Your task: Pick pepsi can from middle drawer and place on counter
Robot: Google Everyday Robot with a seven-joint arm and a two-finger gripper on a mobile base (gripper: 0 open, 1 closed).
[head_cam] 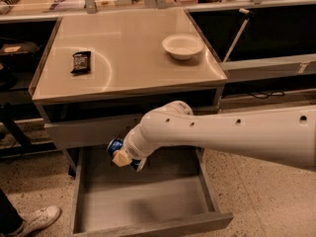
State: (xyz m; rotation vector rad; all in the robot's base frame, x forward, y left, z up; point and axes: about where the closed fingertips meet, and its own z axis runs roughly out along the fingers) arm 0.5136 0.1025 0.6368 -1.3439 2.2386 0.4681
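Observation:
The pepsi can (115, 146), blue with a silver end, is held at the tip of my white arm, above the back left part of the open middle drawer (148, 201). My gripper (123, 157) is wrapped around the can; a pale fingertip (120, 159) shows in front of it. The can is tilted and raised off the drawer's bare grey floor, just below the drawer front above. The arm reaches in from the right and hides part of the can.
The beige counter (128, 58) above carries a black snack packet (81, 62) at the left and a white bowl (182, 46) at the right. A person's white shoe (37, 218) stands at the lower left. Dark shelving stands on both sides.

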